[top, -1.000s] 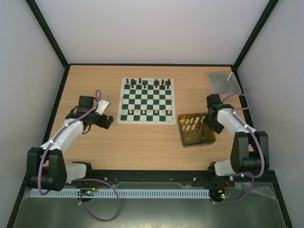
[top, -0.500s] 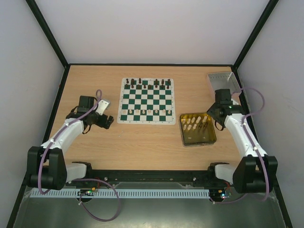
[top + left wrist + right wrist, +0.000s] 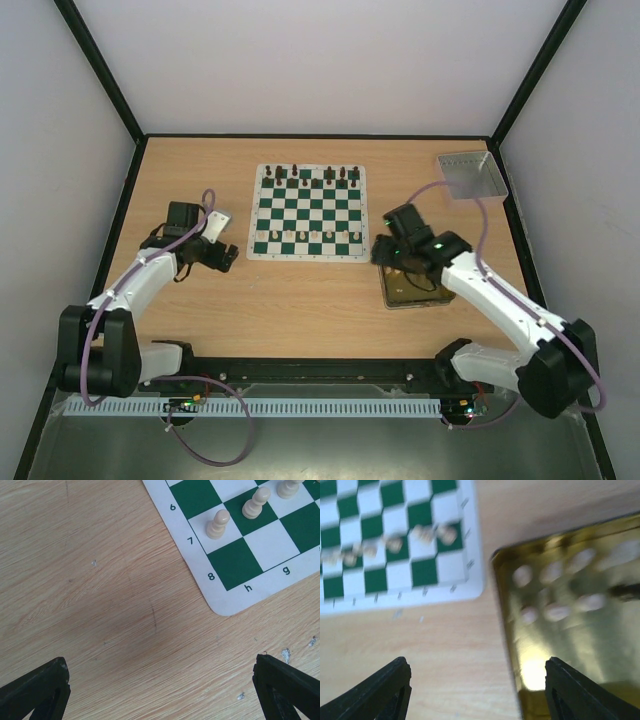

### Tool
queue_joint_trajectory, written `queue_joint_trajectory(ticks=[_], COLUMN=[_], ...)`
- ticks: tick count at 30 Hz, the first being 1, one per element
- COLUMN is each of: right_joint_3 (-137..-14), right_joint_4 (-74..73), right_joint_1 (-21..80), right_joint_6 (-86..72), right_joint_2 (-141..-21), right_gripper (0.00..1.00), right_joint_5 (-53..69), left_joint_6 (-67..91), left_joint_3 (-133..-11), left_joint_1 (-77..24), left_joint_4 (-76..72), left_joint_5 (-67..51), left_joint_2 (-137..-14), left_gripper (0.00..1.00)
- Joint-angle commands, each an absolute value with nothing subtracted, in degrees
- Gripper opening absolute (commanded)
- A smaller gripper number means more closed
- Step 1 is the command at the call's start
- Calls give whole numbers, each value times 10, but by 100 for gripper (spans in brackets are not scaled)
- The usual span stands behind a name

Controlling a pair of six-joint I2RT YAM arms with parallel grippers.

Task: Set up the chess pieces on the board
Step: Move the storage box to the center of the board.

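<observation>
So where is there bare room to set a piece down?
Bare: the middle rows of the board, between the dark pieces and the cream pieces, and the table strip along the board's near edge. Crowded: the gap between board and gold tin, where the right gripper hangs.

Flat green-and-white board [image 3: 308,205], chess pieces [image 3: 218,524] upright: dark along far rows, cream along near row.

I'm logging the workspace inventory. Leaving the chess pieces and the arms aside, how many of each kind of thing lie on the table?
board: 1
gold tin: 1
grey tray: 1
Total: 3
</observation>
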State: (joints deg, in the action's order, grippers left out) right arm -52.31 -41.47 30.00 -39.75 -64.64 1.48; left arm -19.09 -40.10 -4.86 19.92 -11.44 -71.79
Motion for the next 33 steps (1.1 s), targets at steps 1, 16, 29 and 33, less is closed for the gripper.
queue_joint_trajectory(ticks=[1, 16, 29, 33], right_joint_3=[-502, -478, -490, -512], right_joint_4=[-404, -360, -371, -357], right_joint_1=[372, 381, 358, 352], right_joint_6=[-383, -348, -361, -362], right_joint_2=[-696, -796, -816, -822], right_gripper=[70, 69, 68, 65], right_joint_5=[57, 75, 3, 14], left_joint_6=[-196, -192, -193, -192], left_joint_3=[-400, -398, -399, -401], left_joint_1=[-49, -50, -49, -49], left_joint_4=[211, 207, 200, 200], left_joint_5=[-105, -89, -88, -88], left_joint_2=[-728, -743, -755, -754], left_gripper=[100, 100, 100, 100])
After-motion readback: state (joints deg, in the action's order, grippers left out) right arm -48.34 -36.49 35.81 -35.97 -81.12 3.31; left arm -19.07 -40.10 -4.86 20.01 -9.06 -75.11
